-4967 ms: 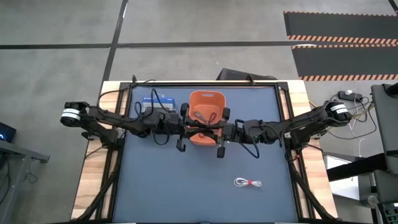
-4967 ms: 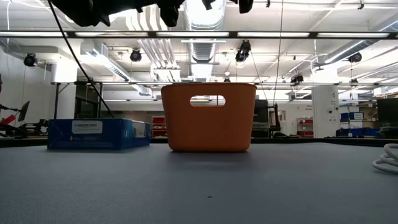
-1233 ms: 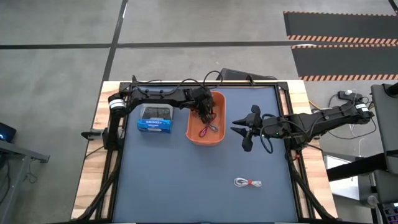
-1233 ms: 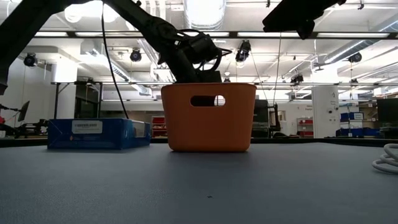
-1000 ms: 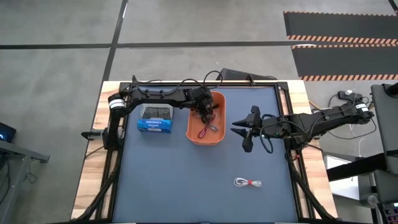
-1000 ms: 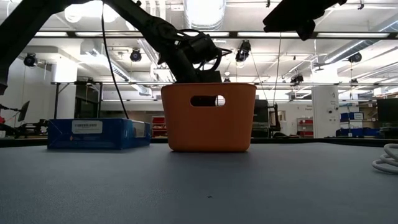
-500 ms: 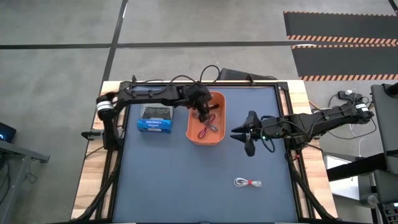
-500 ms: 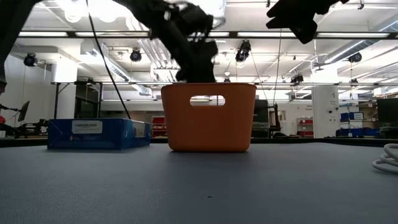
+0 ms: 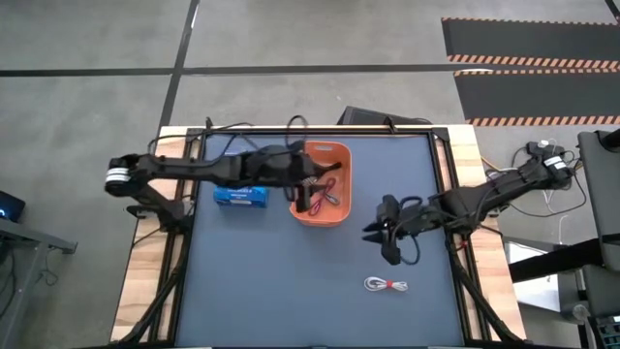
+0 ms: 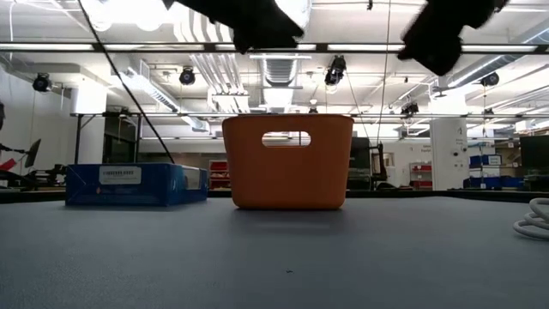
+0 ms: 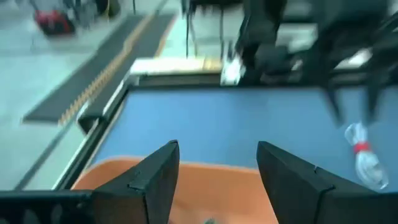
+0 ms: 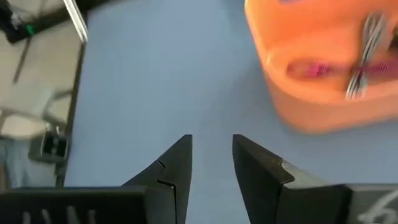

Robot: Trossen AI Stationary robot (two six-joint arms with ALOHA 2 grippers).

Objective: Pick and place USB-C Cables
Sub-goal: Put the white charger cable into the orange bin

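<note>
A white USB-C cable with a red tie (image 9: pixel 386 285) lies coiled on the blue mat near the front right; it also shows in the left wrist view (image 11: pixel 364 158) and the low view (image 10: pixel 536 219). A red cable (image 12: pixel 317 68) and a grey cable (image 12: pixel 367 43) lie inside the orange bin (image 9: pixel 334 215). My left gripper (image 9: pixel 302 197) hangs open above the bin's near left rim (image 11: pixel 205 171), with nothing between its fingers. My right gripper (image 9: pixel 387 239) hovers open over the mat, between the bin and the white cable, also empty (image 12: pixel 211 155).
A blue retail box (image 9: pixel 240 194) sits on the mat left of the bin, under my left arm. Bare mat stretches across the front half of the table. Wooden strips and black frame rails border the mat on both sides.
My left gripper has risen out of the orange bin and drawn back toward its near left rim, the arm swinging out to the left. My right gripper has moved toward the table's near edge, closer to the white cable. The cables have stayed where they were.
</note>
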